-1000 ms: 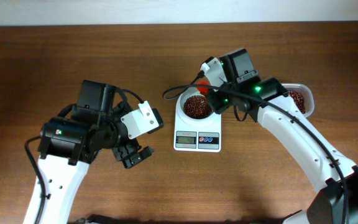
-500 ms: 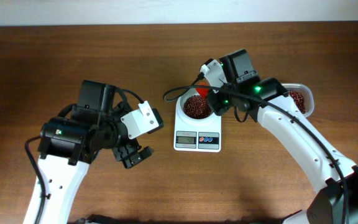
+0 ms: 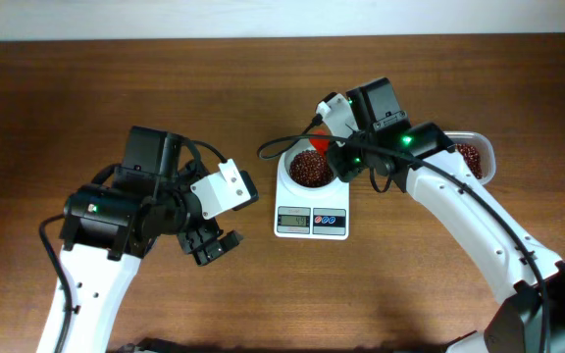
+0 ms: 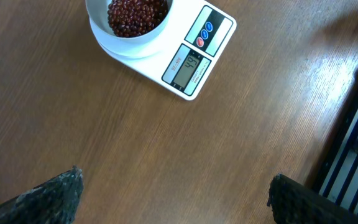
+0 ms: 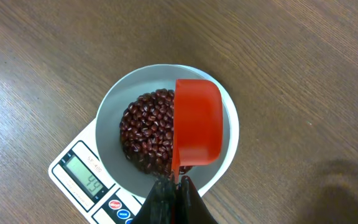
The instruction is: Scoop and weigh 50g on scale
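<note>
Big brown wooden table (image 3: 67,88), its far edge running along the top of the overhead view, with wide bare wood across the left half and the whole front strip. The left arm sits curled on the left side, and the left gripper (image 3: 216,248) hovers over bare wood with its jaws spread fully wide and nothing between them. There is open room between it and the scale. The right arm reaches in from the lower right corner, crossing over a clear tub (image 3: 487,162) of beans near the right edge.

Centre table, well clear of every edge, sits the white scale (image 4: 197,53), its display reading what looks like 49. On top of it is the white bowl (image 5: 110,106), with the red-brown beans (image 5: 145,137) heaped inside. The right gripper (image 5: 174,190) is clamped tight on the handle of the red scoop (image 5: 197,121). The scoop hangs over the right half of the bowl, inside the rim, with its smooth outside facing the wrist camera.
</note>
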Robot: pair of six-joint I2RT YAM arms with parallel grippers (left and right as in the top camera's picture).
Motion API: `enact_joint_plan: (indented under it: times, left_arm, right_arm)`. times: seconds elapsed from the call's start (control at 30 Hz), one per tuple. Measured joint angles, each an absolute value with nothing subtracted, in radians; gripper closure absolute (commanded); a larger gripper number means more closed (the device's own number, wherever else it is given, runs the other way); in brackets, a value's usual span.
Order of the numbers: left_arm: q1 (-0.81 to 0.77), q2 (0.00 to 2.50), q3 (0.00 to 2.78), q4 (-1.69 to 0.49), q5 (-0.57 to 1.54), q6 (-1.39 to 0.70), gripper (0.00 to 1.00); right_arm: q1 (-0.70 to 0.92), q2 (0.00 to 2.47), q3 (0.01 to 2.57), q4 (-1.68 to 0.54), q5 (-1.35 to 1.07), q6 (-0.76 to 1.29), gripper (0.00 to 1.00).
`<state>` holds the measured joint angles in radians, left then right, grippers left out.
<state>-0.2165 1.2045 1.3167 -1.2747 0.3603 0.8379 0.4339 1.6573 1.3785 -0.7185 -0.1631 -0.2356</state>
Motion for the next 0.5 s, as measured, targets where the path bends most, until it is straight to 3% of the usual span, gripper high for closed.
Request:
enact_joint_plan:
  times: [0.5]
  left_arm:
    - [-0.216, 1.205, 1.317, -1.275, 0.360, 0.838, 0.01]
  right_arm:
    - [0.453, 1.657, 1.391, -0.710, -0.142, -0.235, 0.96]
